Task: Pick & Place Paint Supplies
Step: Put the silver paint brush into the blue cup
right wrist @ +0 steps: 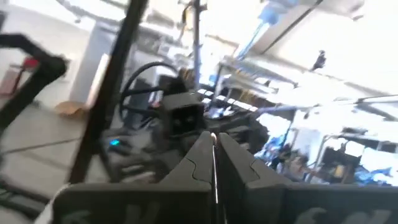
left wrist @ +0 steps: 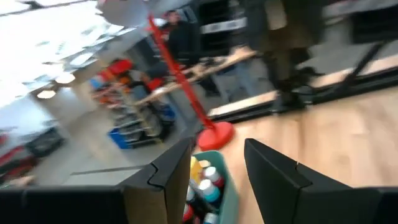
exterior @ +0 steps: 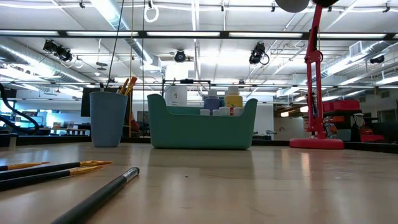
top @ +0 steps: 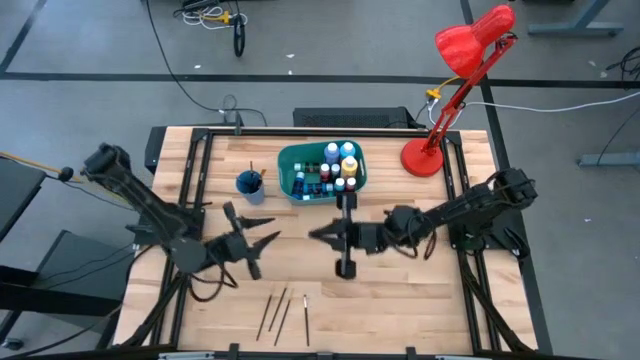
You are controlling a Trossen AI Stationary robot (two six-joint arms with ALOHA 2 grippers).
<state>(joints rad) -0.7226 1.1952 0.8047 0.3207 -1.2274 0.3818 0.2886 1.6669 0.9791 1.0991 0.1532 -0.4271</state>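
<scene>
Several paint bottles [top: 335,165] with pale caps stand in the teal bin [top: 300,185], which also shows in the low view [exterior: 199,127] and the left wrist view [left wrist: 230,186]. Several thin dark-handled brushes [top: 285,312] lie flat on the table's near part [exterior: 62,169]. More brushes stand in the small blue cup [top: 250,183] [exterior: 108,118]. My left gripper [top: 258,243] [left wrist: 216,146] is open, in the air left of centre, pointing toward the bin. My right gripper [top: 318,235] [right wrist: 214,138] is shut, near the table's middle, pointing left. Only a thin pale line shows between its fingers.
A red desk lamp [top: 440,120] stands at the table's far right, its base [exterior: 316,143] right of the bin. A dark bar [top: 345,250] is in the air just near of the bin. Neither arm shows in the low view. Bare wood [top: 400,300] lies right of the brushes.
</scene>
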